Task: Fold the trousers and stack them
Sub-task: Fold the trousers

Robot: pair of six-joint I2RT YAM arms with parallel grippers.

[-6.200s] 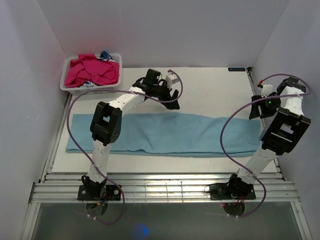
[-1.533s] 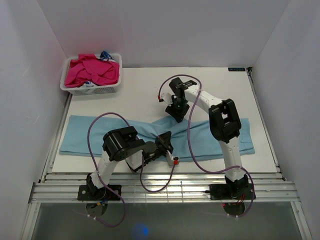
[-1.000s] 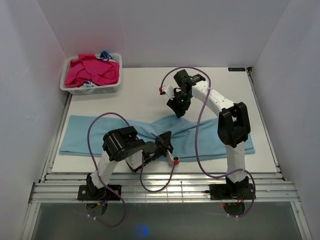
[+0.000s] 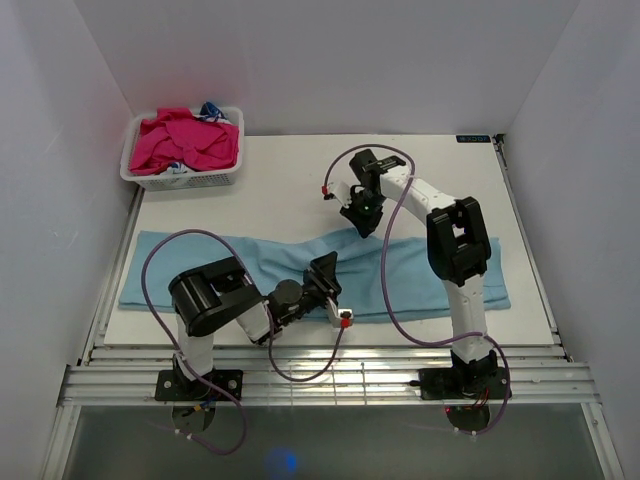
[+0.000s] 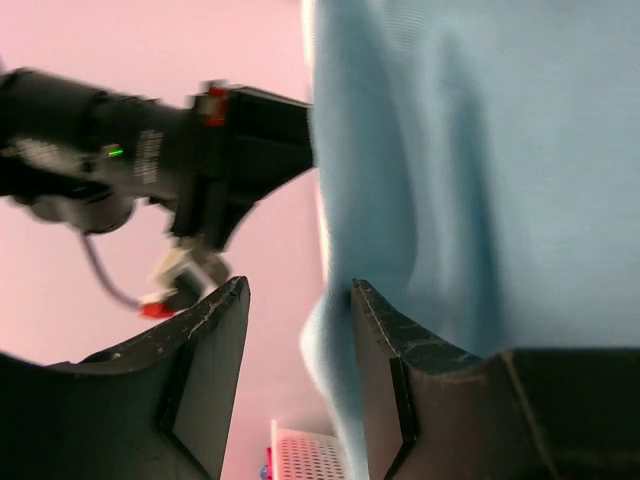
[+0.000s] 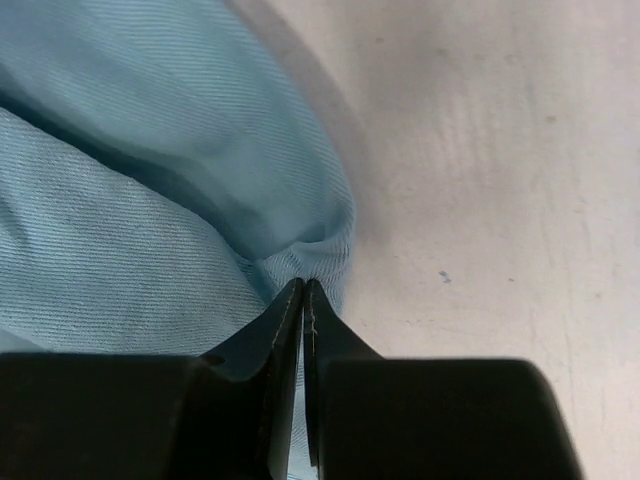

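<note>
Your left arm has swung outward, and the left gripper (image 5: pixel 298 295) gapes over the trousers' (image 4: pixel 200 265) middle. The right gripper (image 6: pixel 303 285) is pinched tight on the far edge. This light knit looks limp, so hold it by the edges.

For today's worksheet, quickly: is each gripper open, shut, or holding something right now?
Left gripper: open, over the middle of the trousers, nothing clamped.
Right gripper: shut on a fold of the trousers.
</note>
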